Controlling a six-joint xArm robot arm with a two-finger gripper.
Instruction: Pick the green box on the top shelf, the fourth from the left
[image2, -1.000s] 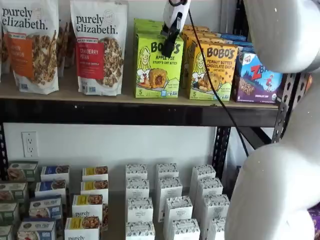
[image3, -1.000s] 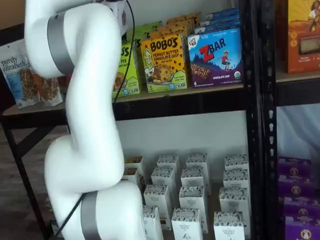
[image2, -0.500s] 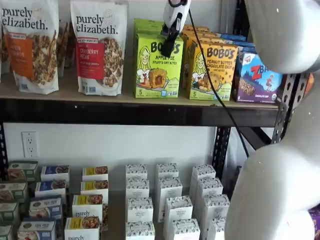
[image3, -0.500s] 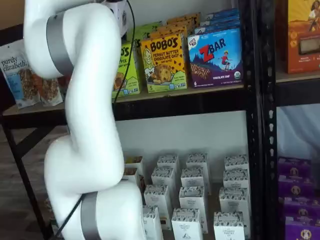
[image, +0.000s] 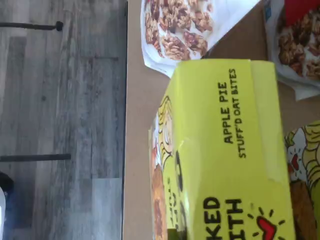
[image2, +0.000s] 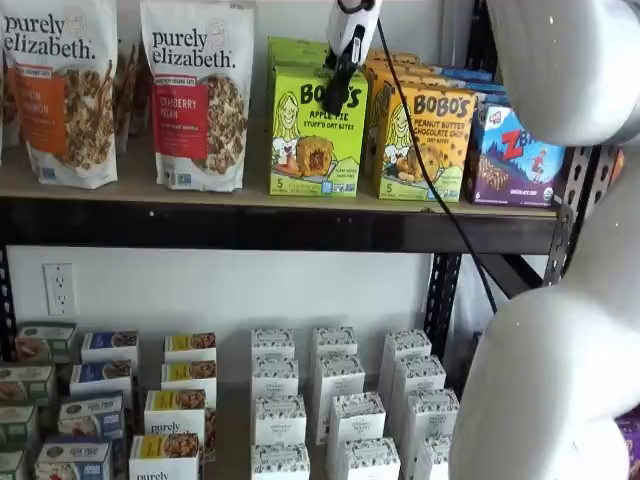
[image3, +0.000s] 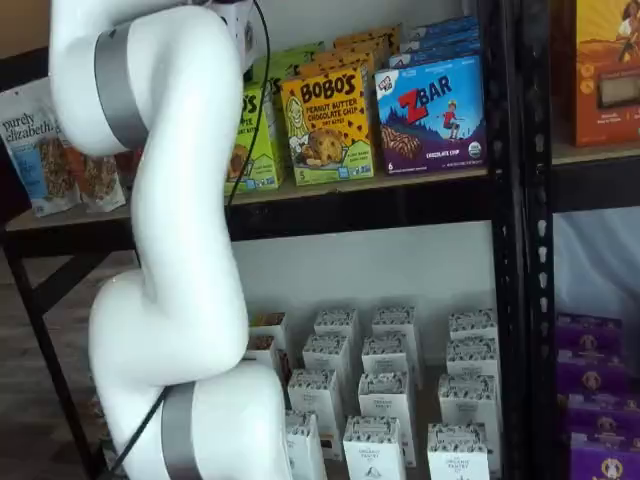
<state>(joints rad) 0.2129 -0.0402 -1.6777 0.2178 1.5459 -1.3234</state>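
Note:
The green box (image2: 310, 150) stands upright on the top shelf (image2: 250, 225), and its lime edge (image3: 255, 140) peeks out behind my arm in a shelf view. My gripper (image2: 342, 85) hangs from above at the box's upper front; one black finger lies over its face, side-on, so its state does not show. The wrist view is filled by the green box (image: 225, 150) seen from close above, on the tan shelf board (image: 137, 125). No finger shows there.
Two granola bags (image2: 197, 95) stand left of the green box. A yellow-orange Bobo's carton (image2: 425, 145) and a blue ZBar carton (image2: 515, 155) stand right of it. A black cable (image2: 420, 150) hangs across them. My white arm (image2: 560, 350) fills the right side.
Hardly anything differs: the gripper and the green box keep nearly the same places, and the arm has barely shifted.

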